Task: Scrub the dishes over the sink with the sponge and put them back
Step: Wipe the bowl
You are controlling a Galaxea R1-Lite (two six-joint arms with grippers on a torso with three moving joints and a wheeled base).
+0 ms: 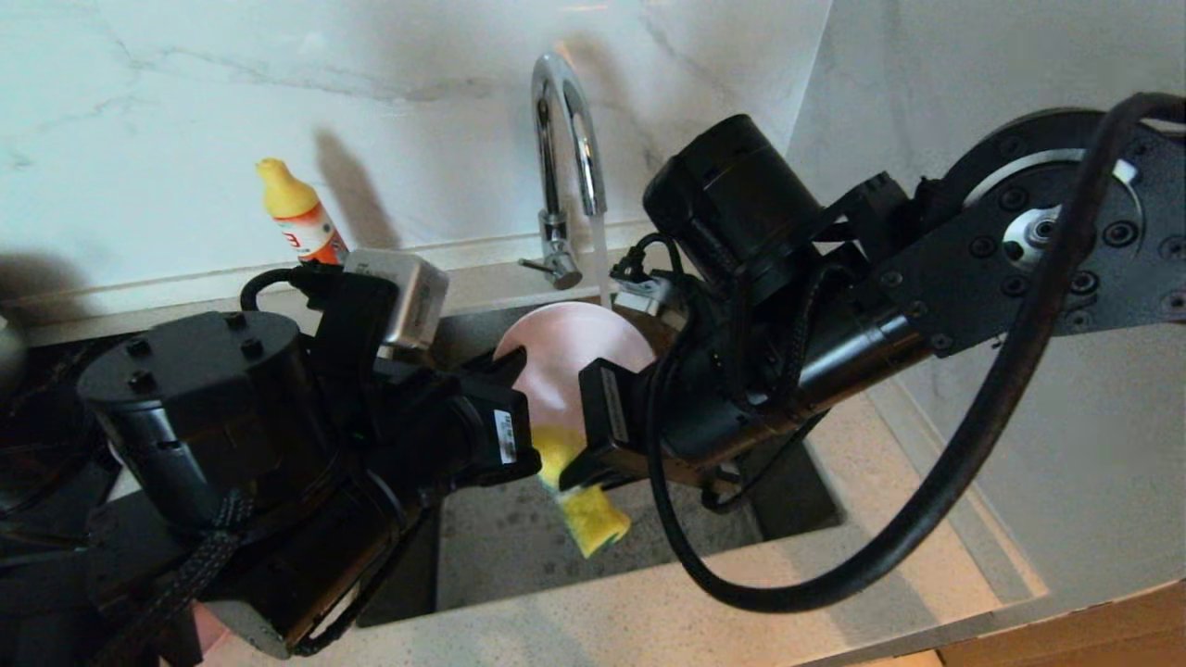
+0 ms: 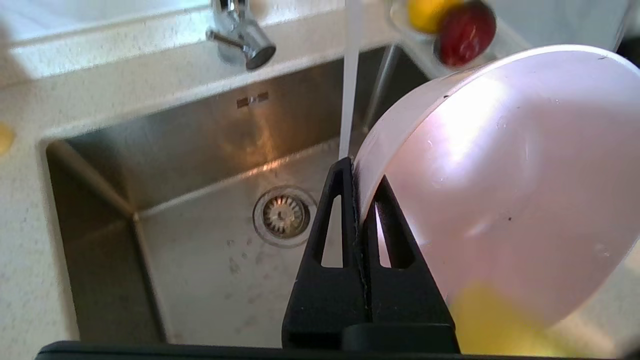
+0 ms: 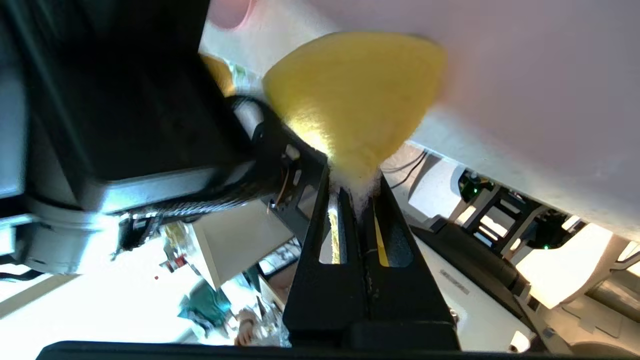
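Over the sink [image 2: 165, 165], at about two o'clock of its single drain [image 2: 284, 216], the left gripper [image 2: 361, 180] is clenched on the rim of one pale pink bowl [image 2: 505, 190]. The right gripper [image 3: 356, 192] pinches one yellow sponge [image 3: 355, 95] against the bowl's six o'clock edge. One faucet [image 1: 561, 157] runs water.

No text, brand or number can be read anywhere. The yellow-capped bottle [image 1: 301, 216] standing left of the faucet [image 1: 565, 157] carries a white and orange label with a red mark, too small to make out. A white sticker [image 1: 506, 436] on the left arm, below and left of the faucet, bears tiny print that cannot be read. Two small dark marks [image 2: 252, 99] on the sink's [image 2: 150, 165] back wall, under the faucet, are likewise illegible.
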